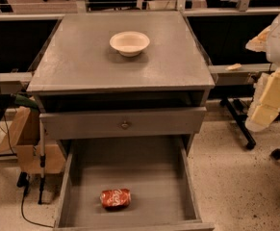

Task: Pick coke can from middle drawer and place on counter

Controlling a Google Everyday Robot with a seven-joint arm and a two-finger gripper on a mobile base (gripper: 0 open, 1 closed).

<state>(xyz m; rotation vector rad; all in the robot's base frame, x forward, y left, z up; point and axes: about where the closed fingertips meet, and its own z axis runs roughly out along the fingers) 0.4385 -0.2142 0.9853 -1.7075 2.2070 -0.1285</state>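
Approach stage: coke can [115,198] lies sideways, lower centre, in open middle drawer [130,165]; gripper [270,100] at right edge, well apart, fully open. Next, judged: descend onto can, then counter [82,57]

I watch through a single camera looking down at the bench [82,66] from its front, fairly near; the end effector [270,97] sits at the right edge, bench to its left.

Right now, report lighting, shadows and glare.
Camera view: warm, dim light; a dull sheen on the counter near the bowl; dark shadow in the gap under it; the coke can in the middle drawer plainly lit; the gripper at the right edge pale and bright.
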